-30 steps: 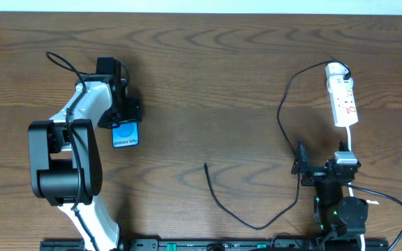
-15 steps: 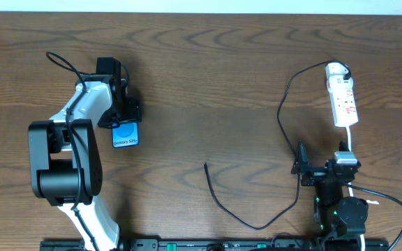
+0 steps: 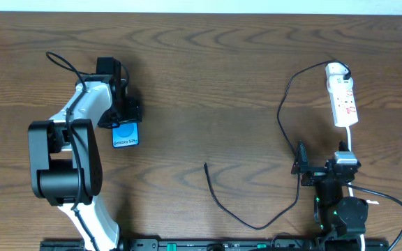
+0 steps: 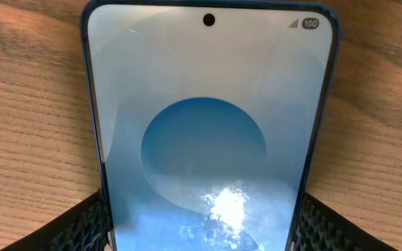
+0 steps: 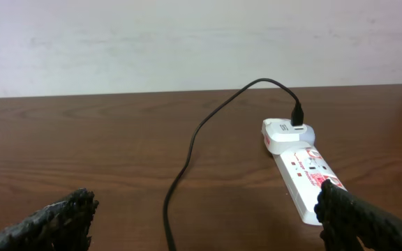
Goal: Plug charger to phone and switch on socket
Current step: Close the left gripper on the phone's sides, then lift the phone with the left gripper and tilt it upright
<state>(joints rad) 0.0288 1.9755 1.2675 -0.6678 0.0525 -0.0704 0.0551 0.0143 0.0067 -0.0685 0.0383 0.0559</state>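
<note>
Blue-lit phone point(image 3: 125, 134) lies toward the table's point(image 3: 208, 77) left edge, sides clasped by the left gripper point(image 4: 204, 216); the right gripper point(image 3: 301, 166) gapes empty beside the cable point(image 3: 279, 111).

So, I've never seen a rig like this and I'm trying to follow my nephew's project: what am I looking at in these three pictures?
Two robot arms sit at a wooden table. One picture looks down from above. The other two come from a small camera on each arm's wrist, so the dark ridged shapes in their lower corners are that arm's own fingers. The left gripper is closed against both long edges of the phone, which lies screen-up on the table. The right gripper is wide open, holds nothing, and faces the white power strip. A thin black charger cable is plugged in at the strip's far end, and its free tip lies loose between the arms.
</note>
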